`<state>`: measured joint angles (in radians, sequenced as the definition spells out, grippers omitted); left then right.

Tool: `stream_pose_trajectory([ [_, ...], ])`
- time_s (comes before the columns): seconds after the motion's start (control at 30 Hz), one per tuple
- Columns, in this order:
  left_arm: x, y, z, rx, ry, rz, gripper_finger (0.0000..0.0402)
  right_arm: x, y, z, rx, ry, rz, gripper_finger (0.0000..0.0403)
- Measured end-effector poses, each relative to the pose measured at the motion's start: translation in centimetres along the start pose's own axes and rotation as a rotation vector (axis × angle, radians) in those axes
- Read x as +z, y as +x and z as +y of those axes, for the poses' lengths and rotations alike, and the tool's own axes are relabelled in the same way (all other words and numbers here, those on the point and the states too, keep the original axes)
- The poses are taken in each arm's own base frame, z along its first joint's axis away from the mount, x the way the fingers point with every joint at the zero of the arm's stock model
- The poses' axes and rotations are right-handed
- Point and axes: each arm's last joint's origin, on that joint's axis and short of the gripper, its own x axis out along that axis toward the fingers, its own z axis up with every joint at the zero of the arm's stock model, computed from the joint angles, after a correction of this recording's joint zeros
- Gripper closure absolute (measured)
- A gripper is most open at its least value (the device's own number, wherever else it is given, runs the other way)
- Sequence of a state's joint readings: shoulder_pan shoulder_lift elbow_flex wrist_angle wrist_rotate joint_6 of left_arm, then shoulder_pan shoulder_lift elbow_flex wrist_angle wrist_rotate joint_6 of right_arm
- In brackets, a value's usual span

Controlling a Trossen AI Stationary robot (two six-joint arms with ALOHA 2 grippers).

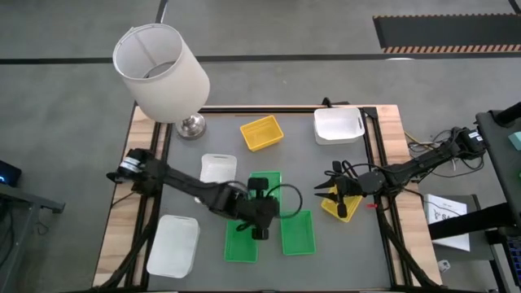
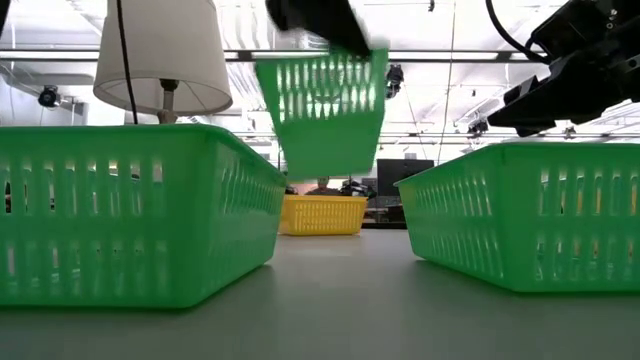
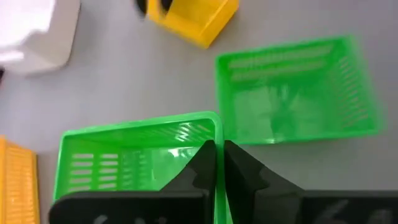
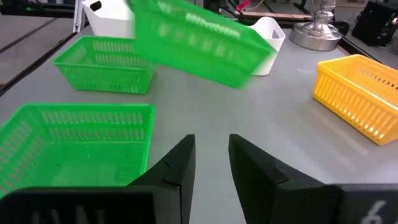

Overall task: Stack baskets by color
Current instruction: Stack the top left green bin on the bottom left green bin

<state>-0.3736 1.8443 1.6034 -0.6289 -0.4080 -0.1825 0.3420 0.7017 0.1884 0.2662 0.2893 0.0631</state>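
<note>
Left tool [image 1: 259,213] is pinched tight on the rim of a green basket [image 1: 265,190], fingers [image 3: 239,169] together over one wall, and the basket hangs tilted in the air above the middle of the tabletop [image 1: 350,252]. Gripping by the wall makes sense: these trays are thin, and held that way it can drop open side up into another one. Two more green baskets sit flat in front, one [image 1: 241,240] just under the left tool and one [image 1: 297,231] beside it, so I'd guess the lifted one goes into either.

Right tool [image 1: 335,198] hovers over a yellow basket [image 1: 342,207] near the right edge, fingers [image 4: 252,162] apart with nothing between them in its wrist view. Another yellow [image 1: 261,133] and a white [image 1: 338,124] sit at the back, two more whites [image 1: 217,169] on the left, one near the lamp [image 1: 160,63].
</note>
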Motion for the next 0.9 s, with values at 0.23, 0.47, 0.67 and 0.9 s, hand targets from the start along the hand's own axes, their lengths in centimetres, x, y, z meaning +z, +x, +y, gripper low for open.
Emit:
stream_pose_trajectory([
  [0.23,1.7,-5.3,-5.0,-0.089,0.029,-0.113,0.0401,0.0,0.0,0.0,0.000,-0.022,-0.001,0.0312],
  [0.47,0.5,-10.1,-10.1,-0.065,0.115,-0.205,0.0401,0.0,0.0,0.0,0.000,-0.035,-0.001,0.0312],
  [0.67,-1.7,-11.9,-12.9,0.052,0.094,-0.272,0.0401,-0.2,0.0,0.0,0.001,-0.017,0.005,0.0312],
  [0.9,-3.1,-10.2,-13.5,0.080,0.005,-0.198,0.0401,-1.4,0.0,-0.1,0.007,0.005,0.039,0.0312],
])
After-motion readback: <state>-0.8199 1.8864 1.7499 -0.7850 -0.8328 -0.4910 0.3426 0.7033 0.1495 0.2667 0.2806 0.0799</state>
